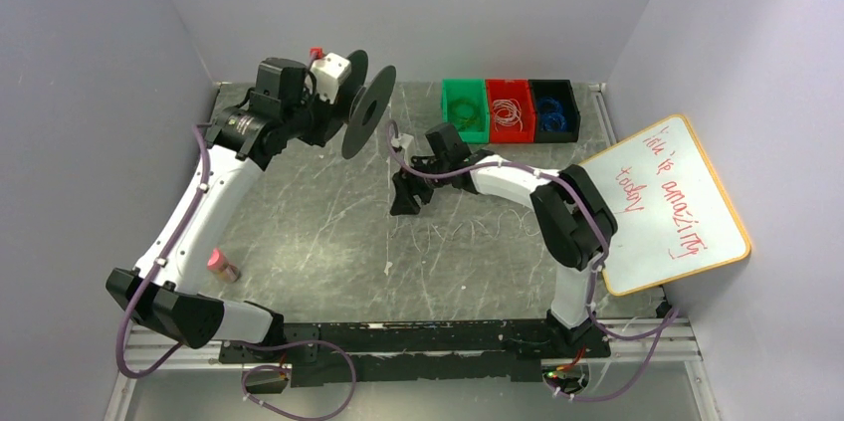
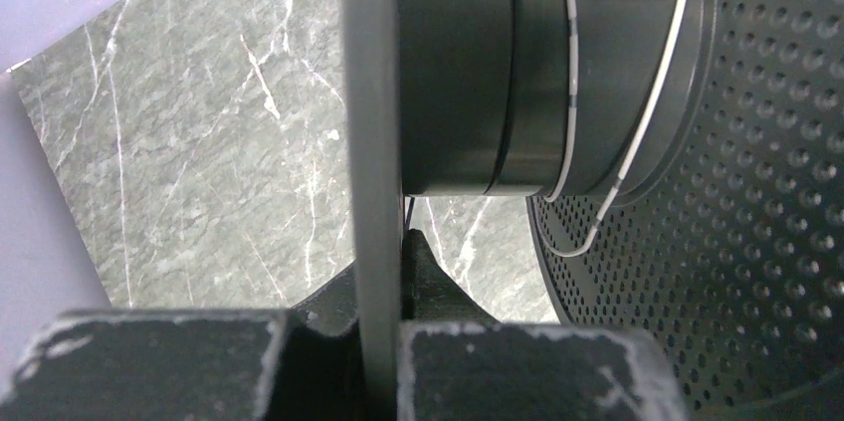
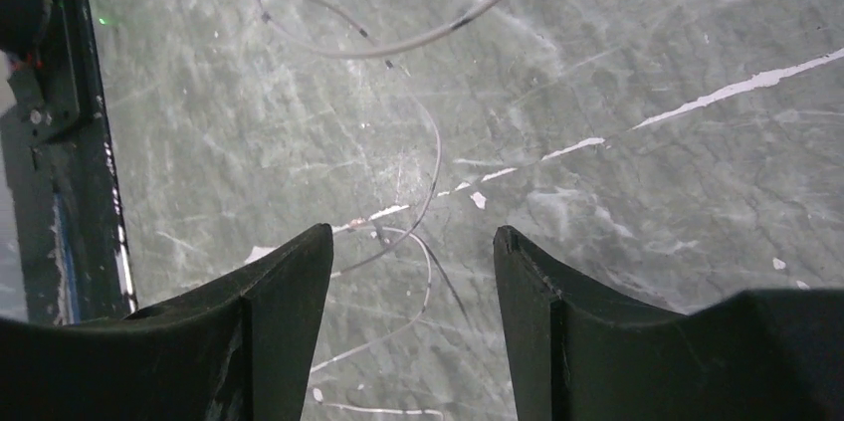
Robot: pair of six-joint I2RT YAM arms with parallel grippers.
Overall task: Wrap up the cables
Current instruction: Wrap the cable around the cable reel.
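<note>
My left gripper [image 1: 336, 110] is raised at the back left, shut on one flange of a big black spool [image 1: 369, 110]. In the left wrist view the flange's grey edge [image 2: 375, 142] runs up between the jaws of the left gripper [image 2: 380, 272]. A few turns of thin whitish cable [image 2: 659, 93] lie on the spool's core, beside the perforated flange [image 2: 786, 202]. My right gripper [image 1: 403, 204] points down at mid-table, open. Below the right gripper [image 3: 413, 234], loose curls of the cable [image 3: 430, 147] lie on the marble, untouched. The cable [image 1: 468, 232] trails right across the table.
Green [image 1: 464, 108], red [image 1: 510, 108] and black [image 1: 554, 108] bins with wire bundles stand at the back. A whiteboard [image 1: 667, 204] leans at the right. A small pink object [image 1: 223, 264] lies near the left arm. A black rail [image 1: 428, 333] runs along the near edge.
</note>
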